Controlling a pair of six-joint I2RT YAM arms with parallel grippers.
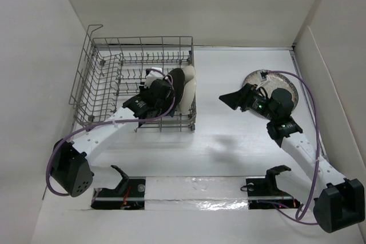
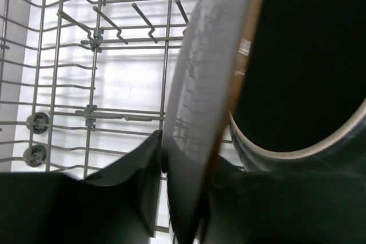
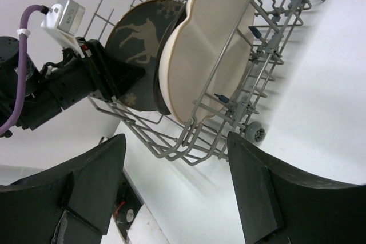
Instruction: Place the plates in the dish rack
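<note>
The grey wire dish rack (image 1: 94,87) stands at the left. At its right end a cream plate (image 3: 209,50) and a dark blue dish (image 2: 303,61) stand on edge. My left gripper (image 1: 164,91) is inside the rack, shut on the rim of the grey reindeer-patterned plate (image 3: 140,41), held upright just left of the dark dish; the plate shows edge-on in the left wrist view (image 2: 200,84). My right gripper (image 1: 234,100) is open and empty above the table right of the rack. A brown-rimmed round plate (image 1: 260,78) lies flat behind it, partly hidden by the arm.
The rack's left rows of upright tines (image 2: 94,38) hold nothing. Its raised handle (image 1: 94,28) is at the far left corner. White walls enclose the table on the left, back and right. The arm bases sit at the near edge.
</note>
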